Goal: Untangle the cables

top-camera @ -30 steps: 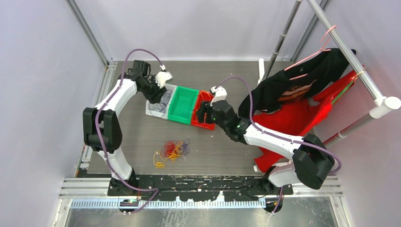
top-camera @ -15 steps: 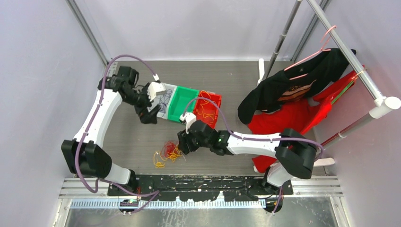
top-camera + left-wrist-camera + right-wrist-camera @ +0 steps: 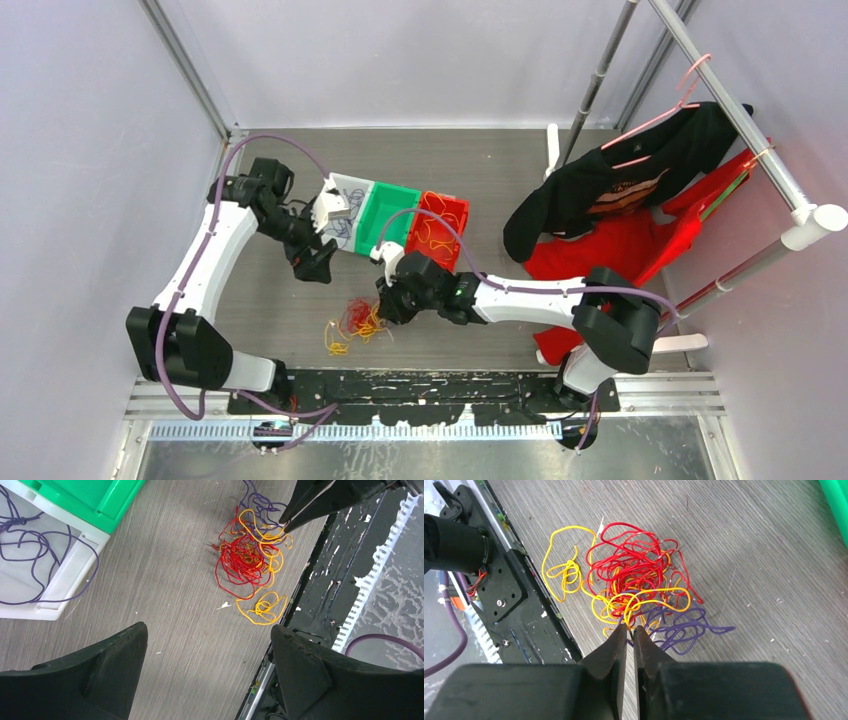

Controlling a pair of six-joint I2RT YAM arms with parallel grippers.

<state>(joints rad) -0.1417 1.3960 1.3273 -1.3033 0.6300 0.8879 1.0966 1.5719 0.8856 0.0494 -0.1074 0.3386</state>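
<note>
The cables [image 3: 362,320] lie as a loose tangle of red, orange-yellow and purple strands on the grey table, close to the near edge. They show in the left wrist view [image 3: 250,560] and the right wrist view [image 3: 639,590]. My right gripper [image 3: 388,300] is down at the tangle's right side. Its jaws [image 3: 630,628] are pinched nearly together on an orange-yellow strand where the yellow meets the purple. My left gripper [image 3: 318,265] hangs open above bare table, between the white bin and the tangle, with nothing between its fingers [image 3: 207,630].
A white bin [image 3: 338,184] holds loose purple cables [image 3: 30,555]. Beside it stand a green bin [image 3: 400,192] and a red bin [image 3: 458,208] with yellow strands. Black and red clothes [image 3: 620,190] hang on a rack at the right. A black rail [image 3: 420,385] runs along the near edge.
My right gripper came from the red bin down to the tangle and closed its jaws on a strand. My left gripper left the white bin, opened and moved toward the near side.
</note>
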